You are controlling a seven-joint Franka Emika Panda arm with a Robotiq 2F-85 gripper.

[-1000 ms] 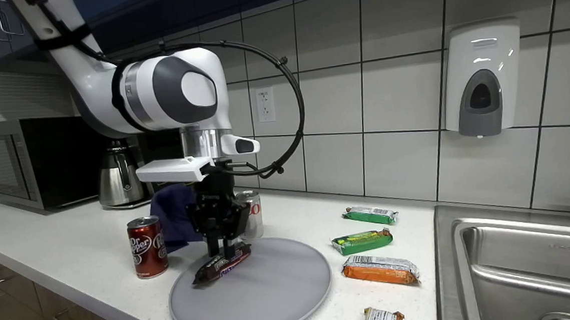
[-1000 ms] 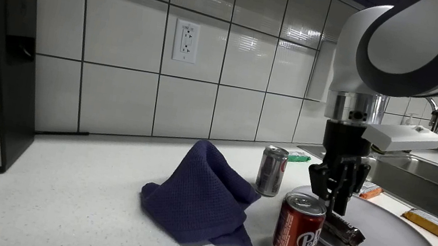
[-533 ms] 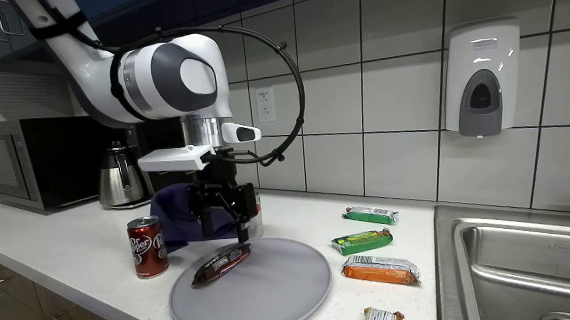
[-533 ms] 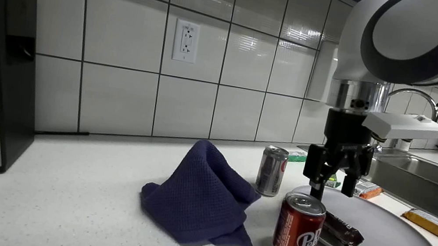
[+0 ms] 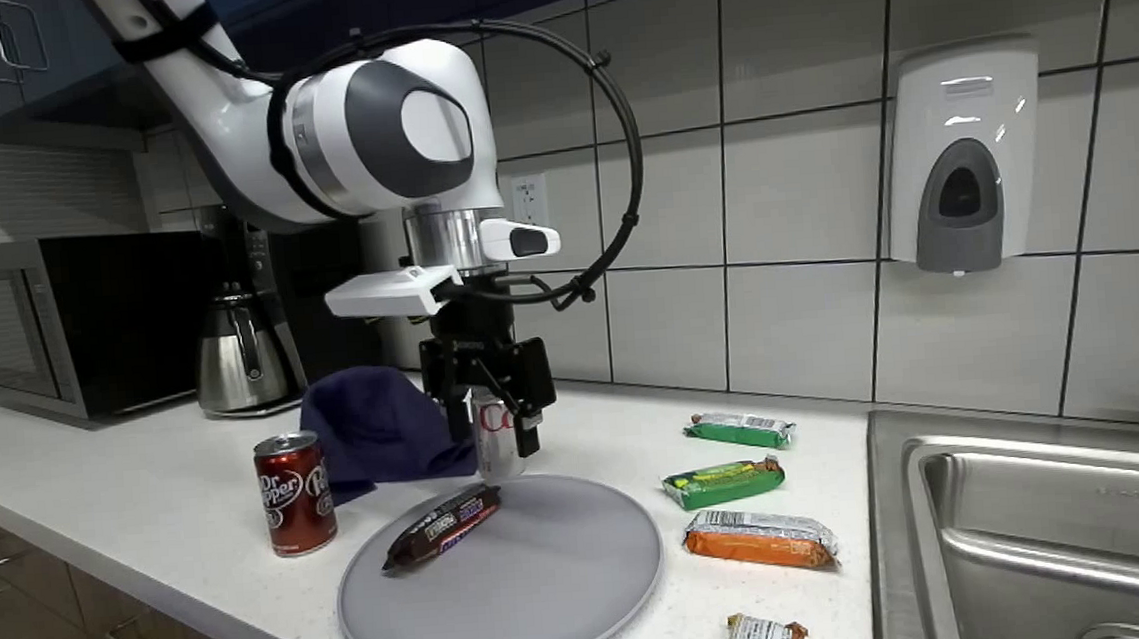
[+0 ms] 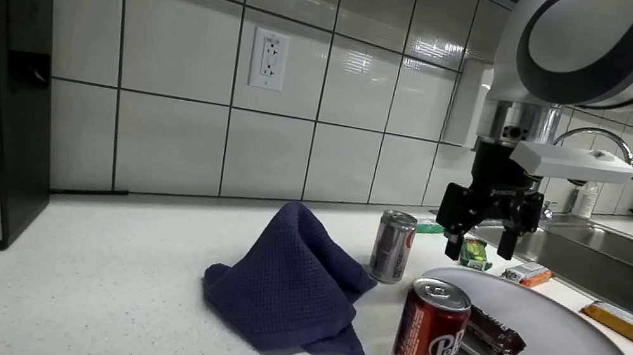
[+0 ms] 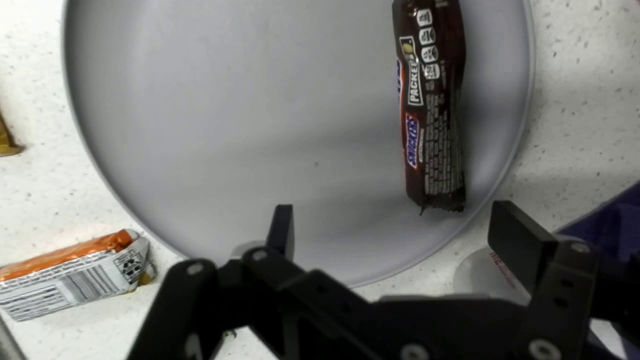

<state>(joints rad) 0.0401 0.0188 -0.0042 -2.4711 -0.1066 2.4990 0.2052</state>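
My gripper (image 5: 494,443) is open with nothing between its fingers, raised above the far edge of the grey plate (image 5: 558,591). A dark brown Snickers bar (image 5: 444,529) lies on the plate near its rim, below the gripper and apart from it. From the wrist, the bar (image 7: 430,110) lies beyond the gap between the fingertips, nearer the right one. A silver can (image 6: 391,248) stands upright beside the plate; in an exterior view the gripper partly covers it. In both exterior views a red Dr Pepper can (image 6: 429,344) stands upright close to the plate.
A crumpled dark blue cloth (image 6: 291,289) sits behind the cans. Several wrapped bars, among them a green one (image 5: 726,483) and an orange one (image 5: 760,539), lie between plate and sink (image 5: 1076,535). A coffee maker (image 5: 241,352) and a microwave (image 5: 59,325) stand farther back.
The gripper's fingers have spread apart and let go of the Snickers bar, which stays on the plate. The arm has risen and shifted toward the wall side.
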